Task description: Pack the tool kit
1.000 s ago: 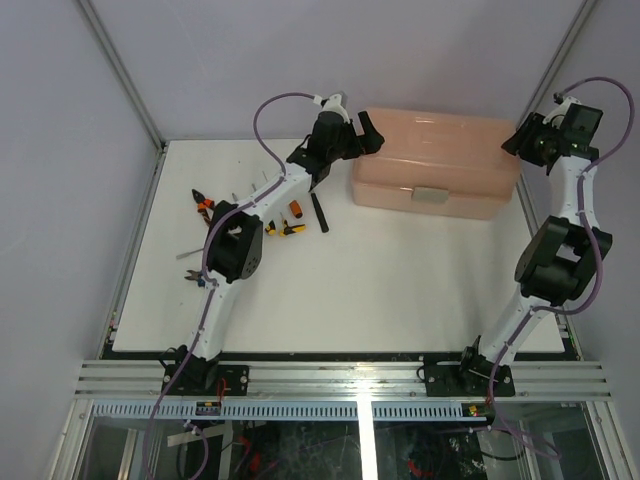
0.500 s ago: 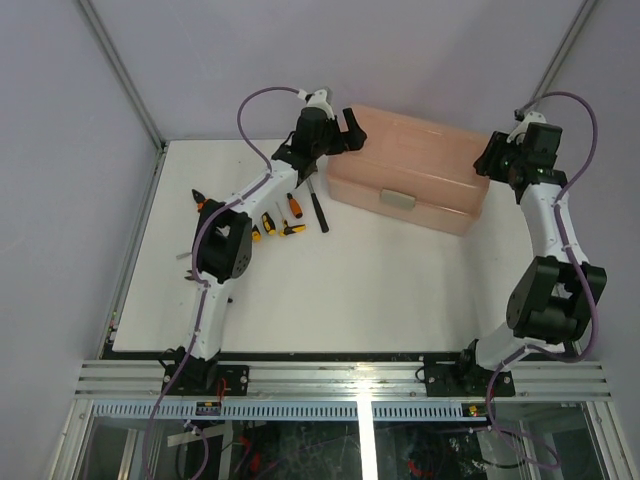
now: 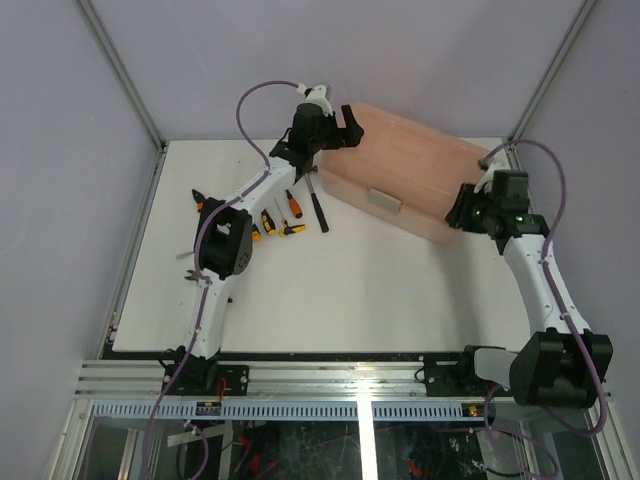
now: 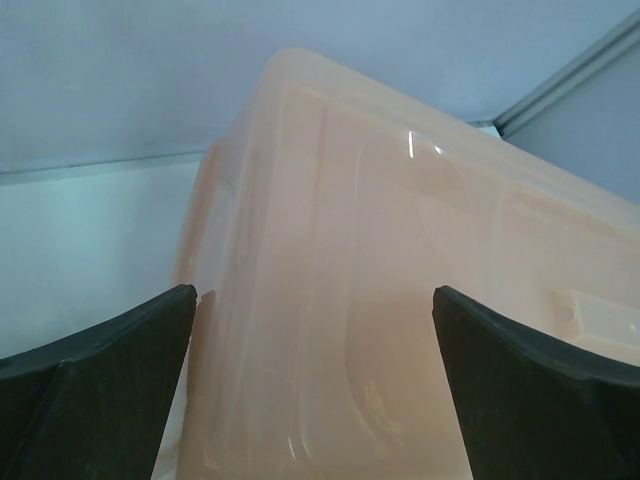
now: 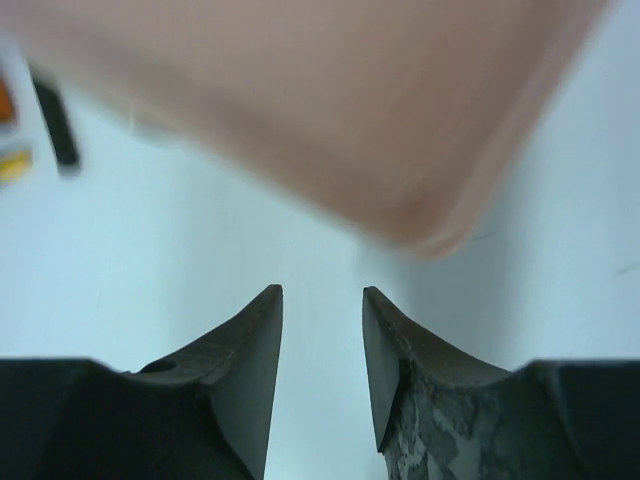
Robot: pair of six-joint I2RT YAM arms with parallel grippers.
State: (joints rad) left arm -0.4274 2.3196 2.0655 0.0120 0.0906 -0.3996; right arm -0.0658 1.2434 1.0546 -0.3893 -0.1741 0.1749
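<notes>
The salmon-pink toolbox (image 3: 400, 165) lies closed and skewed at the back of the table, its grey latch (image 3: 385, 200) facing front-left. My left gripper (image 3: 345, 128) is open wide at the box's far-left end. In the left wrist view the box (image 4: 380, 300) fills the space past the left gripper (image 4: 313, 291). My right gripper (image 3: 462, 215) is at the box's near-right corner, open, with nothing between its fingers (image 5: 250, 360). The blurred box (image 5: 330, 100) sits just beyond the right gripper (image 5: 321, 291). Orange-black screwdrivers (image 3: 290, 205), a black hammer (image 3: 318, 208) and orange pliers (image 3: 203, 203) lie left of the box.
The white table (image 3: 350, 290) has metal rails along its left edge and grey walls behind. A small grey tool (image 3: 188, 255) lies by the left arm's elbow. In the right wrist view the hammer handle (image 5: 55, 125) shows at the far left.
The toolbox has swung clockwise, its right end coming toward the front. My right arm came forward and inward with that end, its jaws a little narrower. The left gripper shifted slightly left.
</notes>
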